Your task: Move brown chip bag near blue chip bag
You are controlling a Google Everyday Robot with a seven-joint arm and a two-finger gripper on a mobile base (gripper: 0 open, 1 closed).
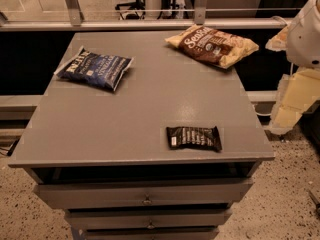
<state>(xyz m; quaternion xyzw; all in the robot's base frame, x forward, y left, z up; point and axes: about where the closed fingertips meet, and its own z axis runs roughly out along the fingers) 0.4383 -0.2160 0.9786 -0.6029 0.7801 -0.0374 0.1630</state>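
Note:
The brown chip bag (212,45) lies flat at the far right corner of the grey cabinet top (145,99). It has a dark brown centre with white script and pale tan edges. The blue chip bag (95,67) lies flat at the far left of the top, dark navy with white lettering. The two bags are far apart. My gripper (289,109) hangs off the right side of the cabinet, beyond its edge, below the white arm (306,34). It is right of and nearer than the brown bag and touches nothing.
A small flat black wrapped bar (194,137) lies near the front edge, right of centre. The cabinet has drawers (145,196) below its front. A metal rail (150,24) runs behind the far edge. Speckled floor surrounds the cabinet.

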